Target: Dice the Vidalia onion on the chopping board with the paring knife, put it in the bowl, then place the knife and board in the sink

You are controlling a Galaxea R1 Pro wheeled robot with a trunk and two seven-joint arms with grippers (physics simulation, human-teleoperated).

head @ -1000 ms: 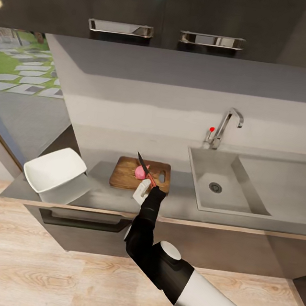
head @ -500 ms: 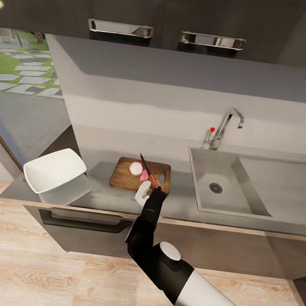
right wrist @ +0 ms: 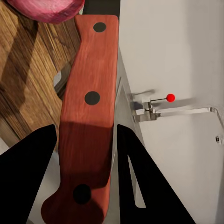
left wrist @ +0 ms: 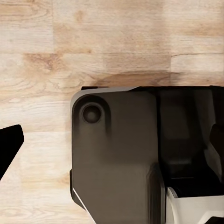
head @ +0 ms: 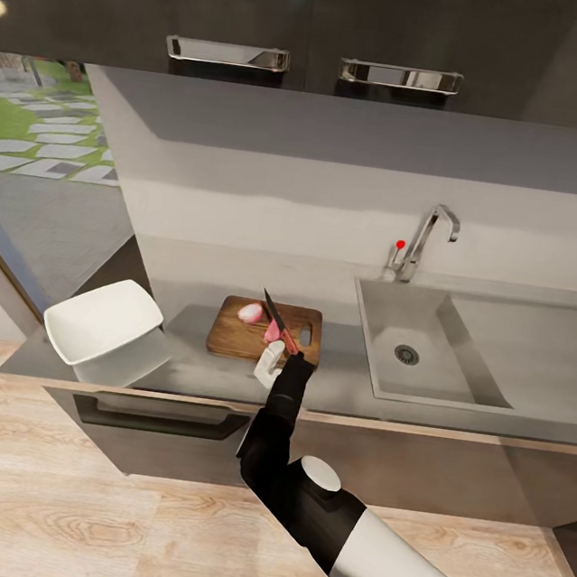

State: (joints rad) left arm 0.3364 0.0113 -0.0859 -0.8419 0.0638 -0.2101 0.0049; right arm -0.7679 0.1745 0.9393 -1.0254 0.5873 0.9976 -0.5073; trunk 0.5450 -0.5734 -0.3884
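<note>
Plainly, no brand, label or writing can be read on anything; the nearest thing to a mark is the red dot on the lever of the curved chrome tap (head: 427, 238). On the smooth grey countertop (head: 195, 372) lies the chopping board (head: 237, 336), a dark-brown rectangle with visible grain, rounded corners and a slot-shaped handle hole at its sink end; the Vidalia onion rests on it in two pieces, a pale pinkish half (head: 250, 312) lying toward the far edge and a deeper pink piece (head: 273, 330) just beside the blade. The right gripper (head: 286, 352) is clamped on the paring knife (head: 279, 322); in the right wrist view its two black fingers (right wrist: 28, 172) press either side of the reddish handle (right wrist: 91, 102), which is flat, gently curved and set with three dark round rivets; the slim dark blade slants up and away over the board. The bowl (head: 102, 320), glossy white and square with rounded corners, stands tilted at the counter's left end, well apart from the board. The sink (head: 394, 316) is a matt grey steel basin with a round drain and a flat drainboard, to the right of the board. The left wrist view looks down on pale wooden floor planks (left wrist: 93, 42) and a dark, rounded part of the robot; whether the left gripper's jaws are open I cannot tell.
</note>
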